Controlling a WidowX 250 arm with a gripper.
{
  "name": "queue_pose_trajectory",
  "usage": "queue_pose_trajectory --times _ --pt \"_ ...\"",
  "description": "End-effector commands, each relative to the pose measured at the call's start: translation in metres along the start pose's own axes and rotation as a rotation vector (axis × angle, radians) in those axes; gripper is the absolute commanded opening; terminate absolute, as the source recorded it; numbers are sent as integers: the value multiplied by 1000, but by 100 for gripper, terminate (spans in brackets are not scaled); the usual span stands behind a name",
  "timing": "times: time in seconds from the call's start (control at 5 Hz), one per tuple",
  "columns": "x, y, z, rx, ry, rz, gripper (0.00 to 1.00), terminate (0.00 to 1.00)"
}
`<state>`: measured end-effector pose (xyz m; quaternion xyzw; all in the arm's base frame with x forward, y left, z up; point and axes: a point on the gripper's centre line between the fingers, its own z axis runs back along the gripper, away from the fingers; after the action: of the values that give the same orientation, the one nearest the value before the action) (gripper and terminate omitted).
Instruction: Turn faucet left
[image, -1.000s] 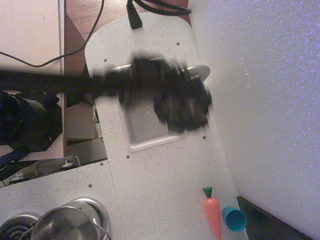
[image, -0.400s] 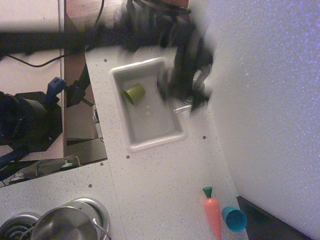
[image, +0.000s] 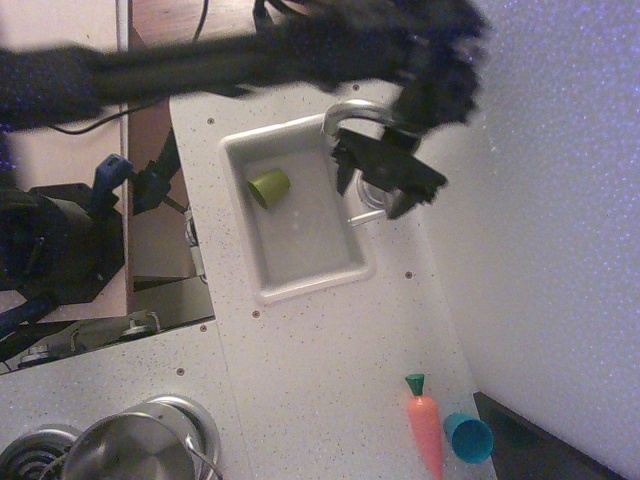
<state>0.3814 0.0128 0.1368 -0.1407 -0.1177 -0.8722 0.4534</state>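
The faucet (image: 348, 112) is shiny silver and stands at the far right rim of the white sink (image: 300, 285). Its arched spout curves over the basin, and its thin lever (image: 362, 217) points toward the sink. My black gripper (image: 373, 193) hangs over the faucet's round base. One finger (image: 344, 177) is on the sink side and the other (image: 400, 207) on the wall side, so the jaws look open around the base. The base is mostly hidden behind the gripper. My arm reaches in from the upper left, blurred.
A green cup (image: 269, 186) lies in the sink basin. A toy carrot (image: 425, 430) and a blue cup (image: 468, 437) sit on the counter at the lower right by the wall. A steel pot (image: 130, 452) stands on a burner at the lower left.
My arm has swung from over the sink toward the back. The gripper has come down beside the wall and now sits over the faucet's base. The sink and the green cup are uncovered.
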Motion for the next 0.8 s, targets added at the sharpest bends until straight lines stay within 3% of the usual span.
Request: queue_pose_trajectory --times 0.0,0.2,0.4,0.6 --pt "-3 7 9 -60 12 -31 100 0" --pt "-1 -4 25 -165 102 -53 100 0" --pt "2 -41 58 -107 391 -94 100 0" --pt "8 -55 59 -170 335 -22 100 0"
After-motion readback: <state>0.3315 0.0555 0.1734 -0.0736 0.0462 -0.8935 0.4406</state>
